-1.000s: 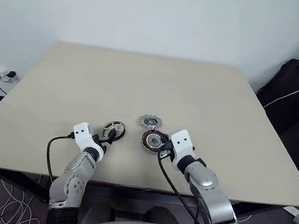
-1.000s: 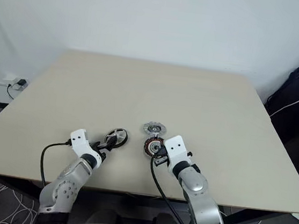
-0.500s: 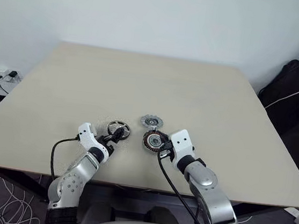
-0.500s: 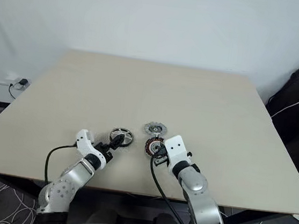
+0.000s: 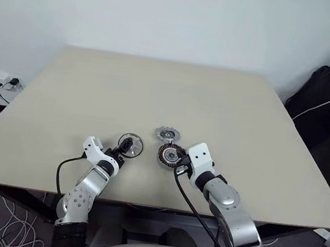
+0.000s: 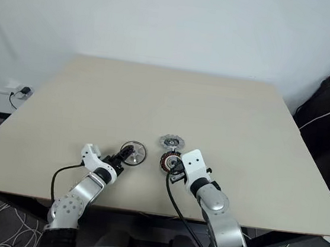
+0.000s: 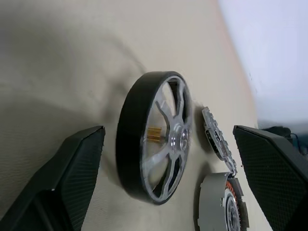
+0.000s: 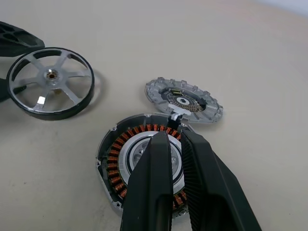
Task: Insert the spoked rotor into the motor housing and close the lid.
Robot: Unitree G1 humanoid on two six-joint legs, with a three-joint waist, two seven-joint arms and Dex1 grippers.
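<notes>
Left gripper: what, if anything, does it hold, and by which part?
Nothing. The left gripper stands open around the dark-rimmed, silver-spoked rotor lying on the table, fingers clear of it.

The spoked rotor (image 8: 50, 82) has a black rim and shiny silver spokes. The motor housing (image 8: 144, 163) shows orange-brown stripes – a ring. The lid (image 8: 184, 101) is grey. The table (image 5: 156, 93) is beige.
</notes>
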